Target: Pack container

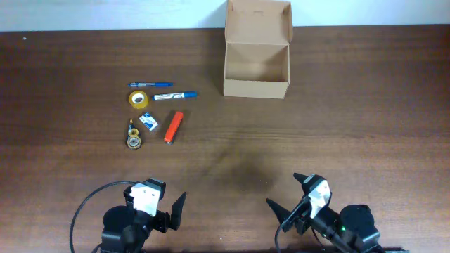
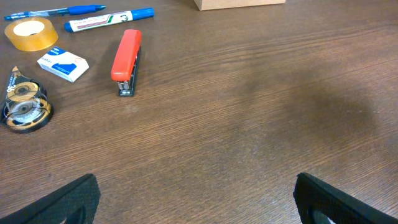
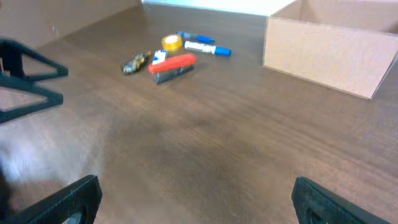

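Observation:
The container, a brown cardboard box (image 1: 256, 70) with its lid flap up, stands open and empty at the back middle of the table; its side shows in the right wrist view (image 3: 329, 53). To its left lie a blue pen (image 1: 151, 84), a blue marker (image 1: 174, 95), a yellow tape roll (image 1: 138, 99), a small white-blue box (image 1: 148, 121), a red stapler (image 1: 173, 127) and a correction tape dispenser (image 1: 133, 135). My left gripper (image 1: 160, 206) and right gripper (image 1: 288, 195) are open and empty at the front edge, far from these things.
The dark wooden table (image 1: 316, 119) runs to a white wall at the back. In the left wrist view the stapler (image 2: 126, 59), tape roll (image 2: 30, 33) and dispenser (image 2: 25, 107) lie ahead to the left.

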You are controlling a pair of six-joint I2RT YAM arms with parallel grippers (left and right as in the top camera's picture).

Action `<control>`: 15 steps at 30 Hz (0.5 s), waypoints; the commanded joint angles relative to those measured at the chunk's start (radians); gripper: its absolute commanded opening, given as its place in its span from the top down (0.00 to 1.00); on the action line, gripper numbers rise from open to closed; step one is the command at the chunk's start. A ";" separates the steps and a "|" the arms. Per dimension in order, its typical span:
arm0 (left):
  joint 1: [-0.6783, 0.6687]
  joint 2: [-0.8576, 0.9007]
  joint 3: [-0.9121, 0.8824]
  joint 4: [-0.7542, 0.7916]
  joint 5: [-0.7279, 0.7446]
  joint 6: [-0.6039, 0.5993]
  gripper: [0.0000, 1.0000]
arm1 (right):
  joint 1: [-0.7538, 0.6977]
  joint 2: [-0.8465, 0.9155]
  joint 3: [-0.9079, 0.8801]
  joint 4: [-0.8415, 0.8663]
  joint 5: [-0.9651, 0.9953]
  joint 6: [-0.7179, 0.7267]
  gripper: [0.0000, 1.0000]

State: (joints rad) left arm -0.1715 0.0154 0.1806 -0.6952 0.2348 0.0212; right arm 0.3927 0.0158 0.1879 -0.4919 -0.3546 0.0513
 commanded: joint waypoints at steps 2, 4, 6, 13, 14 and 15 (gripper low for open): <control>0.005 -0.010 -0.008 -0.003 0.012 -0.006 0.01 | 0.006 -0.013 -0.006 0.047 0.060 0.036 0.01; 0.004 -0.010 -0.008 -0.003 0.012 -0.006 0.01 | 0.006 -0.008 -0.006 0.046 0.117 0.055 0.01; 0.004 -0.010 -0.008 -0.003 0.012 -0.006 0.01 | 0.006 0.019 -0.006 0.047 0.187 0.089 0.01; 0.004 -0.010 -0.008 -0.003 0.012 -0.006 0.01 | 0.006 0.209 0.000 0.187 0.213 0.089 0.01; 0.004 -0.010 -0.008 -0.003 0.012 -0.006 0.01 | 0.006 0.245 0.008 0.206 0.213 0.089 0.01; 0.004 -0.010 -0.008 -0.003 0.012 -0.006 0.01 | 0.006 0.282 0.019 0.222 0.213 0.089 0.01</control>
State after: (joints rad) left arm -0.1715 0.0154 0.1806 -0.6956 0.2348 0.0212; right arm 0.3927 0.2306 0.1879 -0.2909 -0.1738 0.1291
